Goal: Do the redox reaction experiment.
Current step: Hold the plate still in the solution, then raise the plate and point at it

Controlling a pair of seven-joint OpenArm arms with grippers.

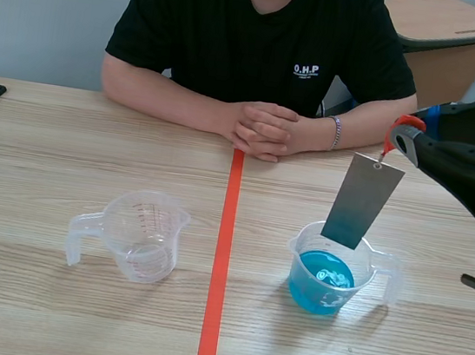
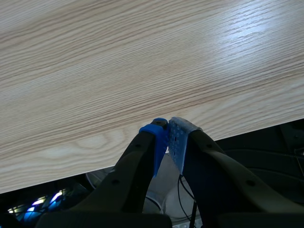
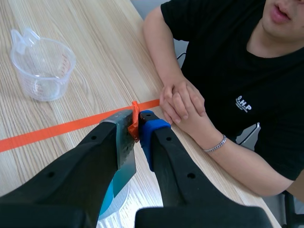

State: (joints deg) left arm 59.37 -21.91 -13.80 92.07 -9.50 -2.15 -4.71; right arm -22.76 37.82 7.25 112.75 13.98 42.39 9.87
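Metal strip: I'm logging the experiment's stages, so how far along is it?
Done: the right gripper holds the metal strip by its orange-red top, hanging over the cup of blue liquid. In hand: the strip's lower end is at the cup's rim, apparently not yet dipped. Left: lowering it into the liquid. The left gripper is shut on nothing, and the empty cup stands apart.

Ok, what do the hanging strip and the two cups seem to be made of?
Strip: likely sheet metal, thin, flat and dull grey with a soft sheen; its lower end looks bluish. Empty cup and blue-liquid cup: probably clear plastic, with see-through walls and moulded handles; scale marks show on the empty one.
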